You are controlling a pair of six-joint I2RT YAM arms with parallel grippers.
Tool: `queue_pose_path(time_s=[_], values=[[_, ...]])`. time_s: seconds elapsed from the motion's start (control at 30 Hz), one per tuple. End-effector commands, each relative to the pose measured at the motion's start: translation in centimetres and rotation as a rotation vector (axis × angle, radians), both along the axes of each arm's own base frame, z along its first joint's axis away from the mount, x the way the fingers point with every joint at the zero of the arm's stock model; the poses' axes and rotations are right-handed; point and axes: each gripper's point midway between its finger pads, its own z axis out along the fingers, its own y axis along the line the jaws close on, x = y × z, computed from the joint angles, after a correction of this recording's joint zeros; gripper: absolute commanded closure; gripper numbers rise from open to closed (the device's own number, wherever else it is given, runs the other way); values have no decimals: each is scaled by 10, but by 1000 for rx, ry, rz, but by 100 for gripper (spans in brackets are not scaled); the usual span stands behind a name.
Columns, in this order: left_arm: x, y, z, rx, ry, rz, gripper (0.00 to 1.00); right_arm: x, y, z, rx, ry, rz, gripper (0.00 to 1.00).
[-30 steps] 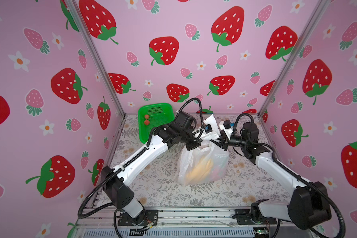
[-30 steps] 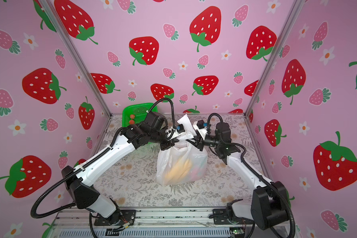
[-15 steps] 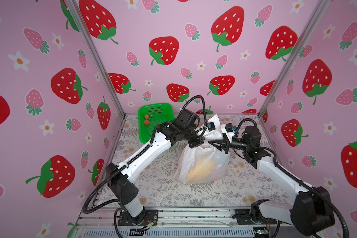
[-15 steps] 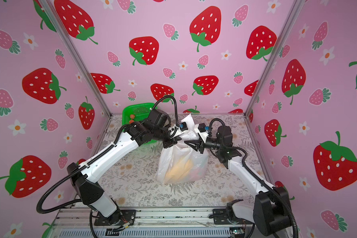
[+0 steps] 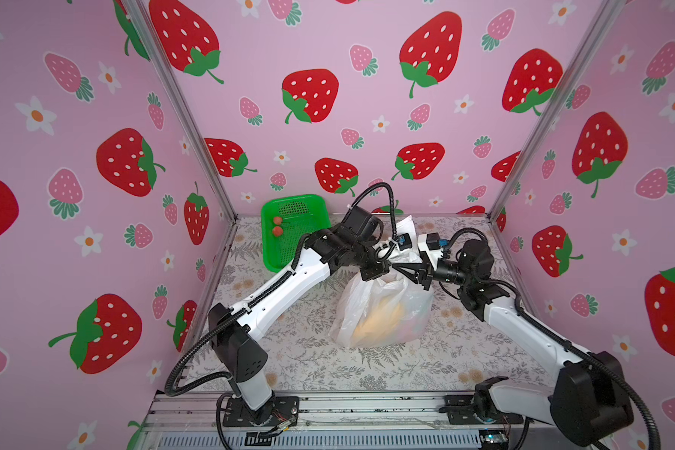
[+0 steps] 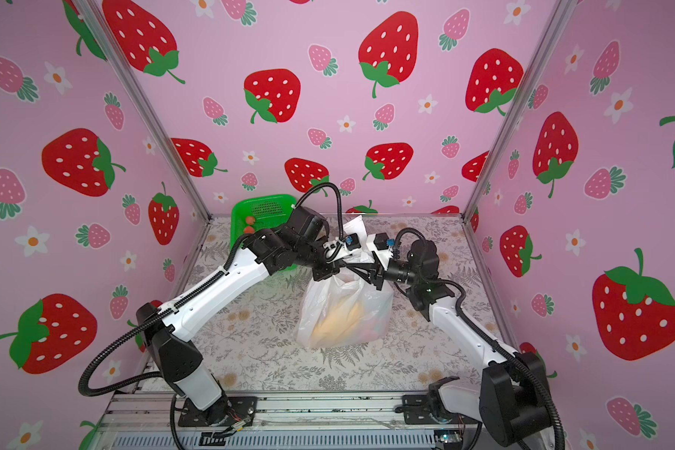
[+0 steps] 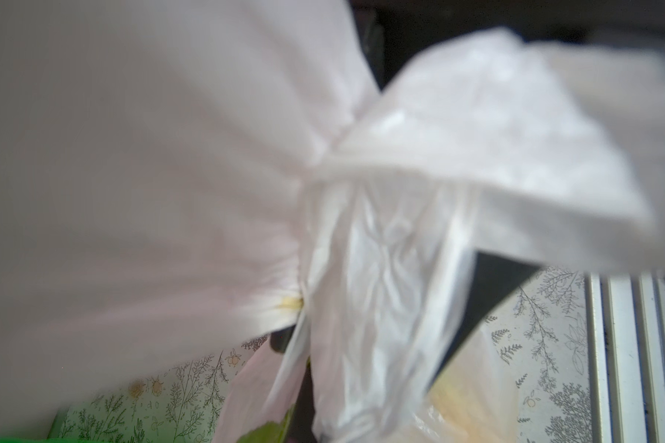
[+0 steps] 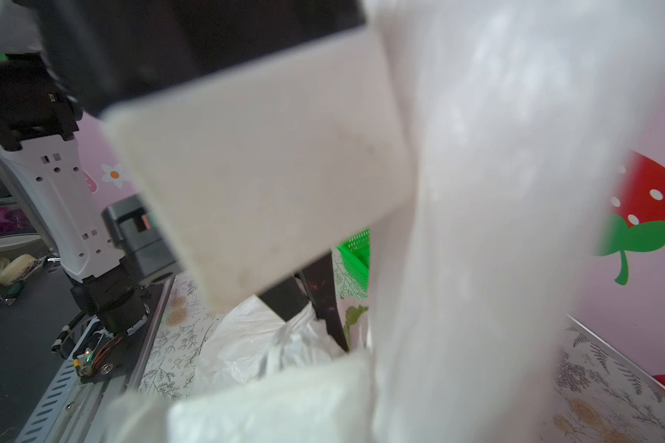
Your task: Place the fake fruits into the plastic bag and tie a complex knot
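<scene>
The left hand (image 5: pixel 375 272) is clamped on the gathered top of the plastic bag (image 5: pixel 382 311). The right hand (image 5: pixel 404 269) is just beside it; it is partly open.

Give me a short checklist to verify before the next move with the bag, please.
1. All fruits in bag: not ok; two red fruits lie in basket.
2. Bottom of bag resting on table: ok.
3. Hold of left pincer on top of bag: ok, shut.
4. Hold of right pincer: cannot tell.
5. State of knot: cannot tell; plastic blocks both wrist views.
</scene>
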Motion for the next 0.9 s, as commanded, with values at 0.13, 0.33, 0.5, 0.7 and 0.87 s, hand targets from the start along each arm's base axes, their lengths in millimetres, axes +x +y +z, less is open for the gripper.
queue_pose_path(time_s=[0.13, 0.33, 0.5, 0.7, 0.87], values=[[0, -5, 11, -10, -33, -33, 100, -6, 1, 10, 26, -42, 10, 75], [1, -4, 13, -16, -36, -30, 96, -6, 0, 9, 21, -41, -2, 96], [-8, 2, 28, -111, -20, -34, 63, -5, -2, 2, 13, -37, -12, 100], [-10, 17, 77, -444, 80, -11, 28, -17, 1, 0, 8, -46, 43, 100], [-6, -1, 98, -547, 233, -36, 23, -20, 6, -4, 3, -45, 62, 100]])
